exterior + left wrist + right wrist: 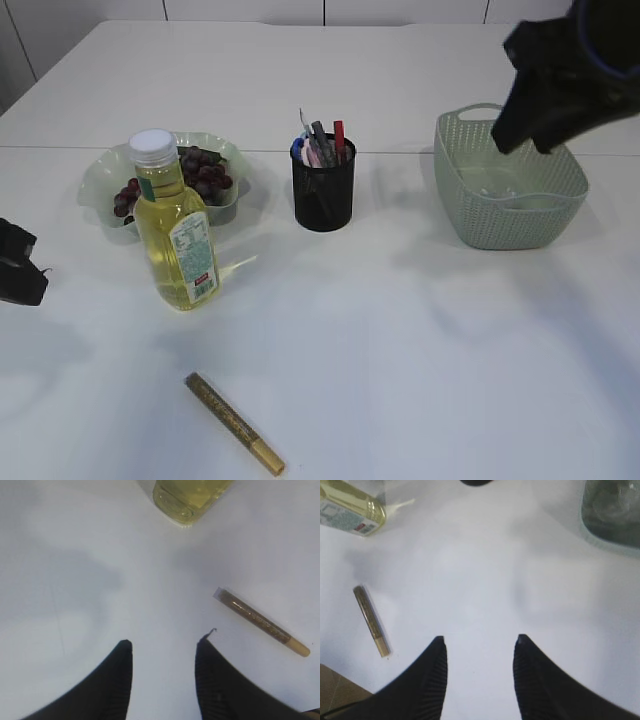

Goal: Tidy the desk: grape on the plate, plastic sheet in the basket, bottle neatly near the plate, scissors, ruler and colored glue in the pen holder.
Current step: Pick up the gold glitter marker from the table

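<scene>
Hovering: left fingers (162, 652) spread, empty, nr glue pen (261, 622); right fingers (479, 647) spread, empty, raised above table (485, 580).

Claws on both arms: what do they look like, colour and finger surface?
Both match: matte black, two tapering fingers ending in curved pointed tips. The left claw and right claw show smooth fingers. From outside, the right arm is a bulky black housing. No cables or markings are visible.

Bright, even light on a white table (400, 350), soft shadows only.
A light streak shines beside the bottle (175, 235); the right arm (565, 70) looms blurred at top right, and wrist views go soft at their edges.
</scene>
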Robot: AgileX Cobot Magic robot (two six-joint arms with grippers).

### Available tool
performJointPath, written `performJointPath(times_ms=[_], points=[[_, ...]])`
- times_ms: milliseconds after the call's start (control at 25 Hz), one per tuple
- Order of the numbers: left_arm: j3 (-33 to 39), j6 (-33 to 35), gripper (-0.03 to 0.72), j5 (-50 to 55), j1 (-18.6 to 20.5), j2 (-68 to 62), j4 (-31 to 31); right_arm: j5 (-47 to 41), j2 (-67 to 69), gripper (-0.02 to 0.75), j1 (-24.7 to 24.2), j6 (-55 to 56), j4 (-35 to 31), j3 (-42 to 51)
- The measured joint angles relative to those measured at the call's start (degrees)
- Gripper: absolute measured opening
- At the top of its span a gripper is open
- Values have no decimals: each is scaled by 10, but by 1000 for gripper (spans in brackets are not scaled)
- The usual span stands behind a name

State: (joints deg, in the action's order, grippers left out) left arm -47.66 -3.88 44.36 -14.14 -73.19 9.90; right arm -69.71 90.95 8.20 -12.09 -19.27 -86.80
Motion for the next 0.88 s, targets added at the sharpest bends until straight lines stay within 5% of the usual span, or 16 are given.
performJointPath(times_ms=[240,440,880], points=[[-11,96,308,16,-38,1,-4,50,-132,353,0,0,14,183],[-29,118,308,25,-111,1,-90,84,-199,353,0,-1,39,283],[-59,334,308,-8,-268,-6,-170,109,-215,354,0,-1,38,302]])
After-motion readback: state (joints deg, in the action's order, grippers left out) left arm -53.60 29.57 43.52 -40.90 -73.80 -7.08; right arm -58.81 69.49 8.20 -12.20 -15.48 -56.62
